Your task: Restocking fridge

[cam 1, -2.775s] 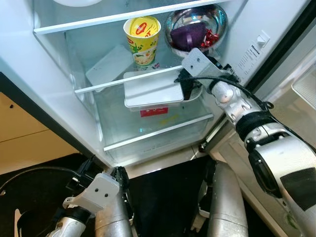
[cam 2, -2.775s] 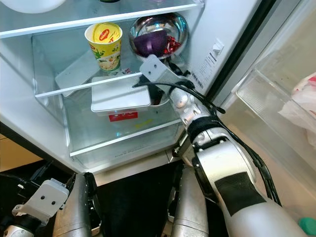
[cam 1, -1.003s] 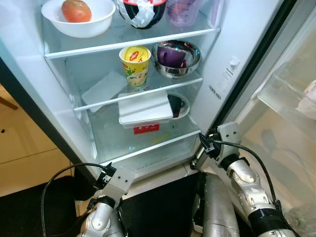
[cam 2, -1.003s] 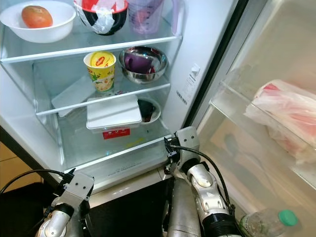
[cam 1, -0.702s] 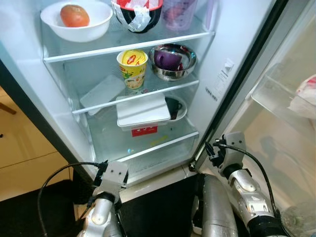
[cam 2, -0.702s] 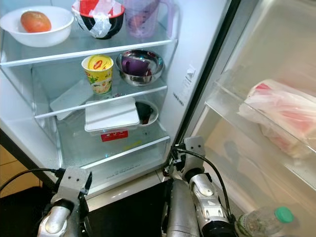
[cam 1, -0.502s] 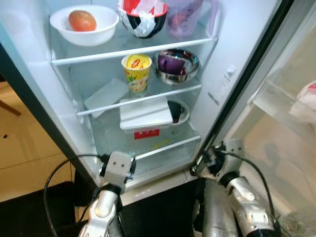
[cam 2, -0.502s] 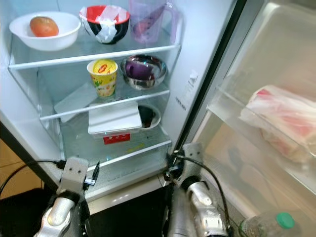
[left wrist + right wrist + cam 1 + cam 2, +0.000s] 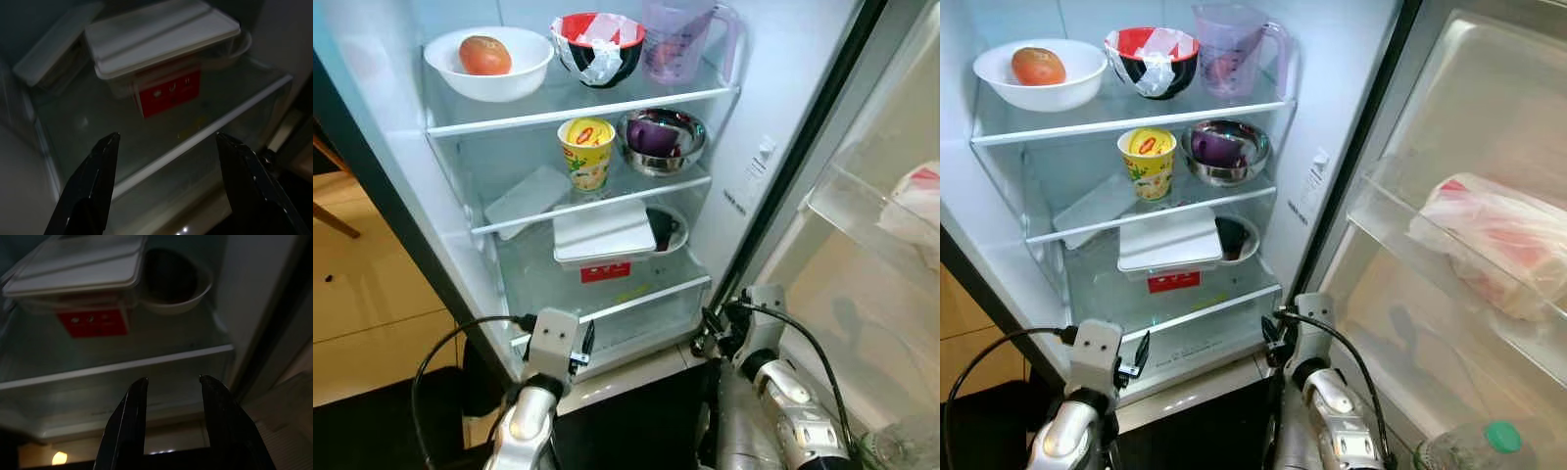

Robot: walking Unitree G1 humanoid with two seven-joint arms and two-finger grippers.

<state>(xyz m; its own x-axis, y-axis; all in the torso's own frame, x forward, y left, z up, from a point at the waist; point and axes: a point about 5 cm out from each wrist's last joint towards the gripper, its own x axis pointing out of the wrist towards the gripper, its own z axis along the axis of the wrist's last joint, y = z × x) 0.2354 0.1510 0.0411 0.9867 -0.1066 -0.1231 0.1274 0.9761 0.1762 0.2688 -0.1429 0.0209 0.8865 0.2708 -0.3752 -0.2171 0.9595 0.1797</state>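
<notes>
The fridge stands open with filled glass shelves [image 9: 578, 106]. On the lowest shelf a white lidded box with a red label [image 9: 603, 233] lies beside a small white bowl with dark contents [image 9: 668, 227]. Both show in the wrist views, the box [image 9: 161, 41] and the bowl [image 9: 173, 286]. My left gripper [image 9: 166, 139] is open and empty, low in front of the bottom shelf's front edge [image 9: 582, 341]. My right gripper [image 9: 173, 381] is open too, nothing between its fingers, at the fridge's lower right corner [image 9: 710, 333].
Top shelf: white bowl with a round fruit [image 9: 487, 59], wrapped red bowl [image 9: 597, 44], purple jug [image 9: 680, 39]. Middle shelf: yellow cup [image 9: 585, 152], steel bowl [image 9: 661, 139]. The open door's shelf [image 9: 1400, 211] holds a plastic bag [image 9: 1494, 240]; a green-capped bottle [image 9: 1484, 446] stands below.
My right gripper has drawn back from beside the small bowl to the fridge's lower front edge. My left arm has moved toward the fridge. The camera has tilted up.
</notes>
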